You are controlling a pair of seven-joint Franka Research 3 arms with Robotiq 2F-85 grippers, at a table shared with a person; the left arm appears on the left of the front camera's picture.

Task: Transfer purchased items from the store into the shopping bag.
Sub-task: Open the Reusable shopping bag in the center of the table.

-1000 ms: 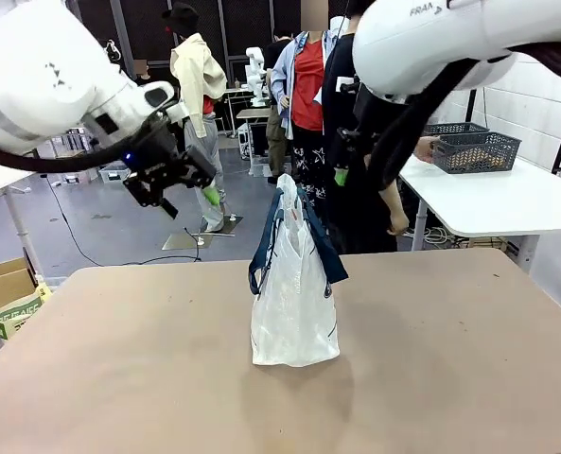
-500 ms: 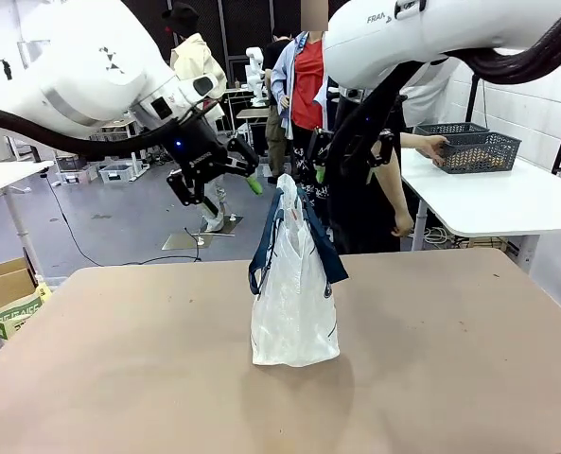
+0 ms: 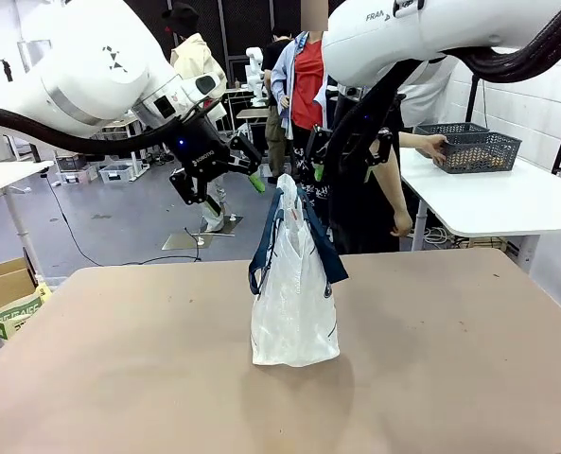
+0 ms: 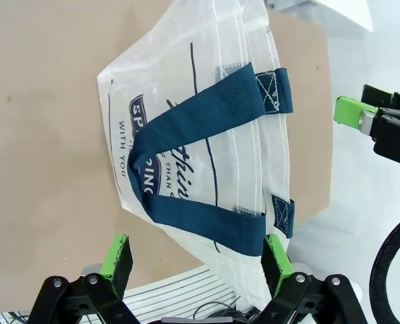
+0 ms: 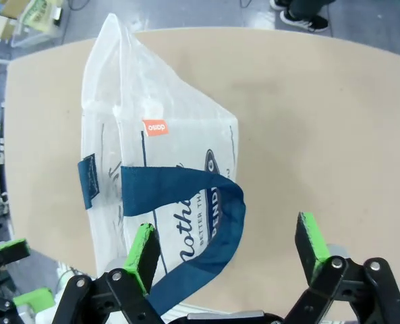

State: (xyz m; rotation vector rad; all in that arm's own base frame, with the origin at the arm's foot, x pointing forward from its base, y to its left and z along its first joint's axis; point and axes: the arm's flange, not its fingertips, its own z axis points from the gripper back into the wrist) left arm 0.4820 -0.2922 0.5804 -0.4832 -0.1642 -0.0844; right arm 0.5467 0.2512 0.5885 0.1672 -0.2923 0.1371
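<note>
Hovering above the shopping bag (image 3: 294, 303), both of my claws stand spread wide, with nothing between the green pads. My left claw (image 3: 235, 194) hangs just left of the bag's top, tilted. My right claw (image 3: 344, 170) hangs just right of the top. Neither touches the bag. The bag stands upright near the middle of the brown counter (image 3: 119, 369), with its translucent body crumpled, its top drawn together and its navy handles (image 3: 259, 255) drooping down the sides. Seen from my left wrist, the bag lies beyond the spread fingers, with one handle looped across the round navy logo (image 4: 137, 111). Seen from my right wrist, an orange label (image 5: 154, 127) sits near the bag's top seam. The grey slotted basket (image 3: 476, 149) rests on a separate white table (image 3: 526, 203) at the far right, well apart from the bag, with a person's hand (image 3: 433, 145) on its left rim. The basket's contents are too small to tell.
</note>
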